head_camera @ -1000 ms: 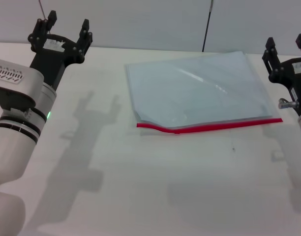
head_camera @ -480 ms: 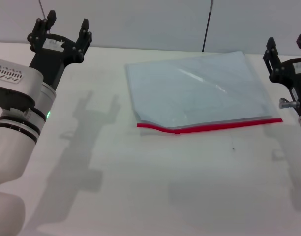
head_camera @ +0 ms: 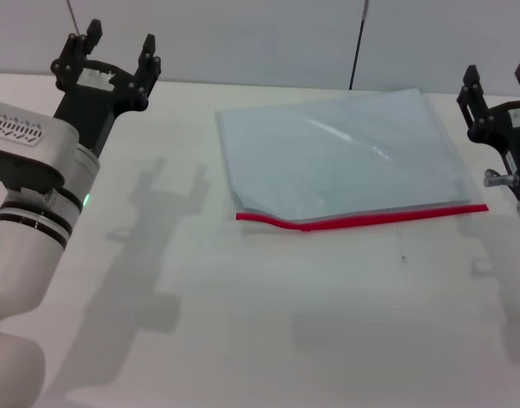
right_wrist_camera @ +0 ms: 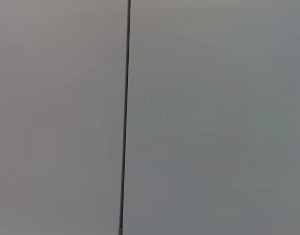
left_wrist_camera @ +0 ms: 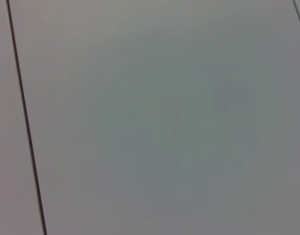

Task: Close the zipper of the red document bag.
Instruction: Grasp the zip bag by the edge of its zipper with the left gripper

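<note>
1. I am holding my left gripper (head_camera: 106,44) raised at the far left of the white surface (head_camera: 260,323), fingers spread wide apart and gripping nothing.
2. I am holding my right gripper (head_camera: 498,76) up at the far right edge, fingers also apart and empty, just beside the bag's right side.
3. The red document bag (head_camera: 341,157) is lying flat between both grippers, toward the far side of the surface.
4. Its zipper (head_camera: 362,219) is running along the near edge, bowing slightly near its left end.
</note>
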Available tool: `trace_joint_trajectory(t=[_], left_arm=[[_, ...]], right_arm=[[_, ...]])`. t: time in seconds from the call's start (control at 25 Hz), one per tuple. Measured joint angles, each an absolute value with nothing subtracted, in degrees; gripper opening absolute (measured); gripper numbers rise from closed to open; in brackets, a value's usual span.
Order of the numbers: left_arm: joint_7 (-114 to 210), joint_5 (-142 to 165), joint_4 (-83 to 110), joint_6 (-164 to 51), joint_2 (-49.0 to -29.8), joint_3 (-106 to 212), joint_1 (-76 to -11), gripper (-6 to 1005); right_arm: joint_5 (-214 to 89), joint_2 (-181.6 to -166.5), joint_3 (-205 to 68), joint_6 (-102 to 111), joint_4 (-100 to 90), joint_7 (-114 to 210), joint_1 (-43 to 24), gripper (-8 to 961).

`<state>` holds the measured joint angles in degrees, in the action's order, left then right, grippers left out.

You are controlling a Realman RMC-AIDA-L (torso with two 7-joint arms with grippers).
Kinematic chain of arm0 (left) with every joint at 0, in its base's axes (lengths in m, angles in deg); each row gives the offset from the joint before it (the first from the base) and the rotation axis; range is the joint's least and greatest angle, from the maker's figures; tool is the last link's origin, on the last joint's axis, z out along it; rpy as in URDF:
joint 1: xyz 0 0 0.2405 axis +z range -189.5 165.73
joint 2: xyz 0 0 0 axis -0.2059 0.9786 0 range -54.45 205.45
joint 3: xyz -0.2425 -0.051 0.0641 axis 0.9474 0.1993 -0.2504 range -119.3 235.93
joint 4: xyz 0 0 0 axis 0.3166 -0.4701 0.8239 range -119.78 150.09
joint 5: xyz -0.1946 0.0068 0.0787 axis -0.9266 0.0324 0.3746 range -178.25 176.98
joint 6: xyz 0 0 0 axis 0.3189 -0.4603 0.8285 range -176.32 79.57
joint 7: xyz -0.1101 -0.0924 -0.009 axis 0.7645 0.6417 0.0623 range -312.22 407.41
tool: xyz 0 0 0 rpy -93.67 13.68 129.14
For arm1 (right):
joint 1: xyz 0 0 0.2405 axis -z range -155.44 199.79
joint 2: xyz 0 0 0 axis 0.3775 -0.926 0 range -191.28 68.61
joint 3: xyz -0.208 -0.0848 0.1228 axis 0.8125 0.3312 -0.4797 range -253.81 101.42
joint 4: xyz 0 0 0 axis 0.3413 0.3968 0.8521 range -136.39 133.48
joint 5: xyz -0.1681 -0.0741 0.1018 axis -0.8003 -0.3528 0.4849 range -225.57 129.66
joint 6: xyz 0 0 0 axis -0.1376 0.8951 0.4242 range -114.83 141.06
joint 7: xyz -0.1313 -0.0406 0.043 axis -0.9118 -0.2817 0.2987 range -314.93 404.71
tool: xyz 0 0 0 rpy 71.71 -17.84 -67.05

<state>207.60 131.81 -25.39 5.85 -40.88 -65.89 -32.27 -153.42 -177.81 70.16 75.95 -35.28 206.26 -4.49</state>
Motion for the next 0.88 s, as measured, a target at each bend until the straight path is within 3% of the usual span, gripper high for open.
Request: trace_joint_trajectory(t=[0.4, 0.56, 0.88], left_arm=[[202.14, 131.79, -33.50, -1.09, -40.33, -67.78, -30.80, 695], [194.44, 131.27, -44.69, -14.09, -38.68, -66.36, -28.77, 691], [184.80, 131.65, -60.68, -44.90, -37.44, -58.54, -26.81, 685]], right_arm=[[-153.42, -177.65, 70.10, 75.88, -35.18, 206.26, -4.18, 668], [-153.12, -177.59, 69.95, 75.86, -35.20, 206.26, -4.11, 668], [-151.14, -177.61, 70.20, 75.17, -35.12, 206.25, -4.39, 669]])
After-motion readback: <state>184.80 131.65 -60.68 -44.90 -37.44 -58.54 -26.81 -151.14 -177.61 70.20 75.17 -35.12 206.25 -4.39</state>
